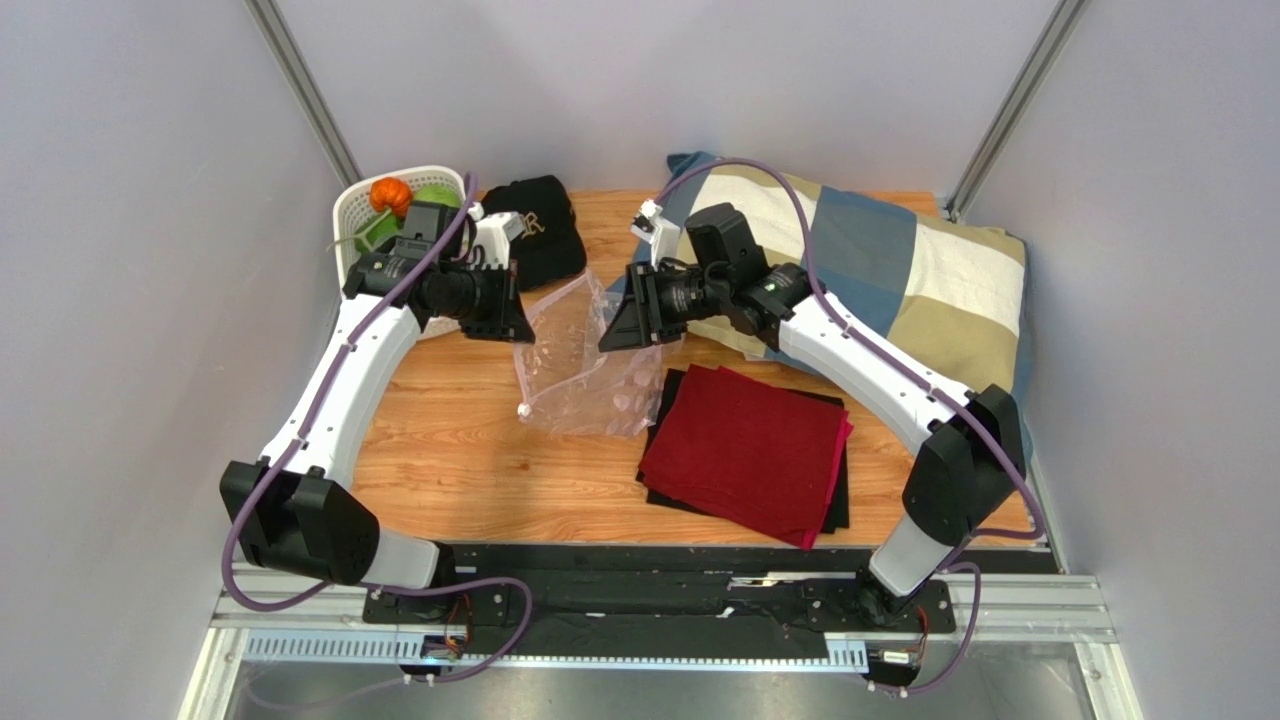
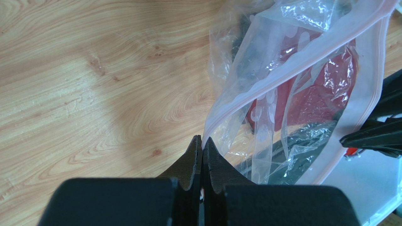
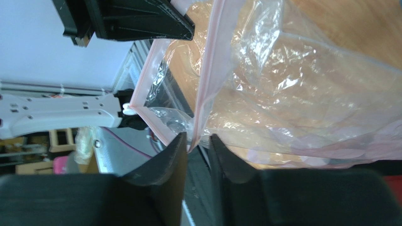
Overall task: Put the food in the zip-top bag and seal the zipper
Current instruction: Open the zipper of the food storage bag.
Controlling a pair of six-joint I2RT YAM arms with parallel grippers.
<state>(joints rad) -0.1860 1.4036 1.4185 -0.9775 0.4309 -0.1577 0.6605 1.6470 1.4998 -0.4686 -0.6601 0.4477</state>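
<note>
A robotics lab cell — grey panel walls (image 1: 135, 225) on aluminium struts (image 1: 308, 90) box in a wooden table (image 1: 451, 450), the left arm (image 1: 338, 375) and right arm (image 1: 879, 368) bolted to a metal rail (image 1: 1022, 615).

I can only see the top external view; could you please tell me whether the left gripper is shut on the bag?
Observer: Yes. In the left wrist view the left gripper is shut, and the end of the zipper on the zip-top bag sits right at its tips.
Operator: Thank you. And the right gripper?
Observer: In its own wrist view the right gripper has its jaws apart, and one zipper strip runs down into the gap.
Operator: Is the bag's mouth open?
Observer: Yes. The right wrist view shows the two zipper strips spread apart.
</note>
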